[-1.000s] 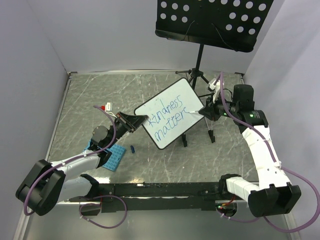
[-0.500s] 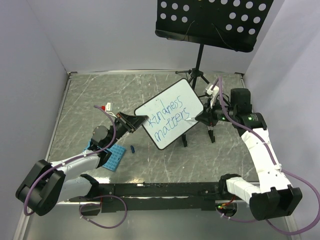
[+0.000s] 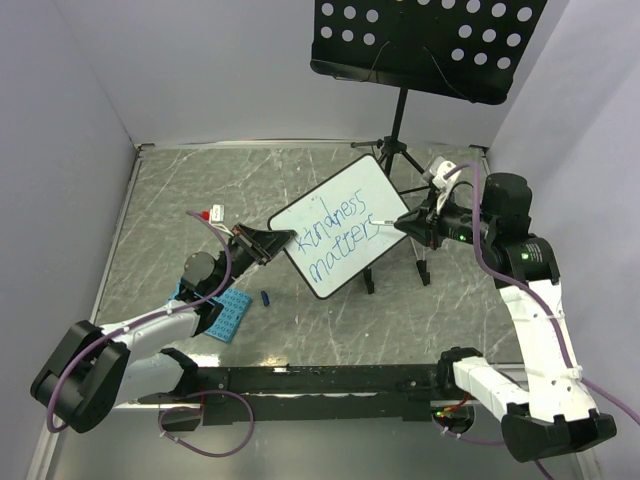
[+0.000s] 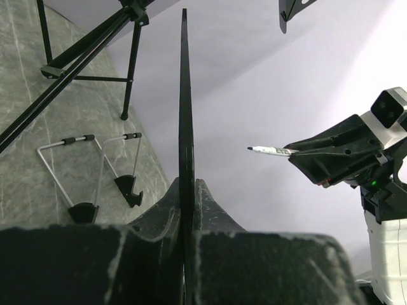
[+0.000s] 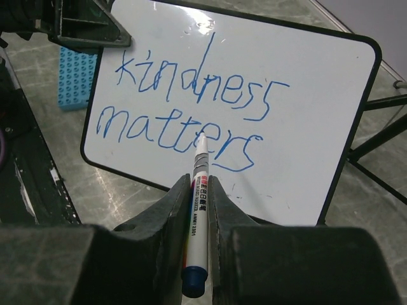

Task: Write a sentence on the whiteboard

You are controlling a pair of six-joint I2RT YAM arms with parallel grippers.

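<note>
The whiteboard [image 3: 345, 215] is held up at a tilt, and my left gripper [image 3: 268, 243] is shut on its left edge. In the left wrist view the board [image 4: 184, 108] shows edge-on, clamped between the jaws of the left gripper [image 4: 187, 189]. The sentence [image 5: 191, 108] is blue script in two lines, reading "kindness matters". My right gripper [image 5: 200, 183] is shut on a white marker [image 5: 198, 197] with a blue end. The marker [image 4: 270, 150] points at the board, its tip a short way off the surface near the final "s". From above, the right gripper [image 3: 408, 223] hangs by the board's right side.
A black perforated music-stand tray [image 3: 430, 45] on a tripod [image 3: 395, 150] stands behind the board. A blue studded plate [image 3: 228, 317] and a small blue cap [image 3: 266, 298] lie under the left arm. Two wire feet [image 4: 82, 165] sit on the table. Walls close in on both sides.
The final "s" of "matters" was added. The right gripper then drew the marker back off the board, up and to the right. The left gripper and board stayed still.
</note>
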